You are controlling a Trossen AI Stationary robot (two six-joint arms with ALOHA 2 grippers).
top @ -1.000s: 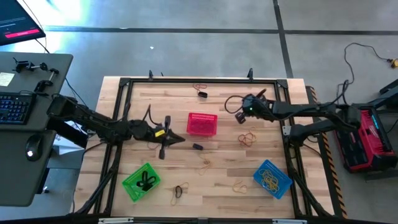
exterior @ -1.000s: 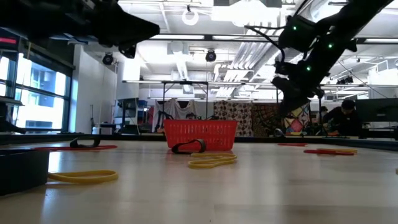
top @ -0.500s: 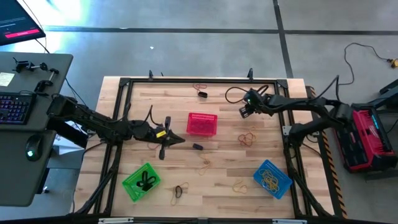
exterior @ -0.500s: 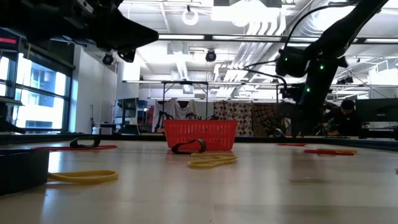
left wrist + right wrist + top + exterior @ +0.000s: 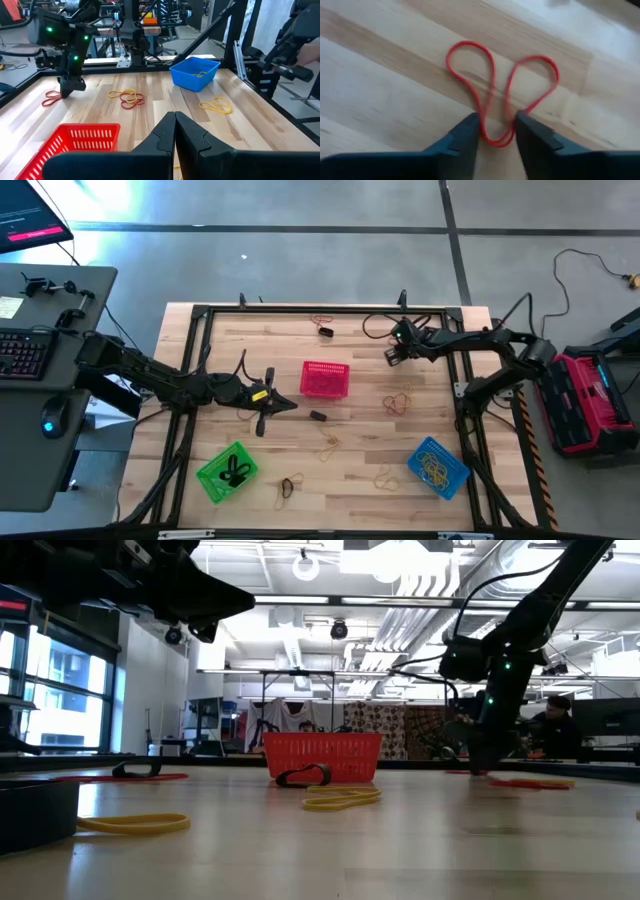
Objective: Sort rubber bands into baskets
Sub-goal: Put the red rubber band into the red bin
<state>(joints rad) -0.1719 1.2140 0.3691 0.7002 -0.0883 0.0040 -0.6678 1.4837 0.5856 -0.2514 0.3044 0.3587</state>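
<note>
Surface: pale wooden plank tabletop [image 5: 360,435] inside a dark metal frame.
Nearest the front edge: green square mesh basket [image 5: 228,471] with black bands in it; blue square mesh basket [image 5: 437,465] with thin yellow loops in it; loose thin yellow rubber band [image 5: 135,824] lying flat.
Middle: red square mesh basket [image 5: 324,379]; a black rubber band [image 5: 303,777] just in front of it; a tangle of yellow and reddish bands [image 5: 398,401] to its right.
Left claw [image 5: 175,115]: fingers pressed together, holding nothing, hanging above the tabletop left of the red basket.
Right claw [image 5: 496,122]: down at the tabletop toward the far right, fingers a narrow way apart, straddling the lower bend of a thin red rubber band [image 5: 490,75] that lies flat in two loops.
Room: open workshop, windows on one side, pipes and lamps overhead, a seated person [image 5: 555,725] far behind.
Change: the right arm has dropped from well above the tabletop and swung away from the red basket towards the far edge; the left arm has not moved.
In the way: nothing lies between the red band and the red basket.
</note>
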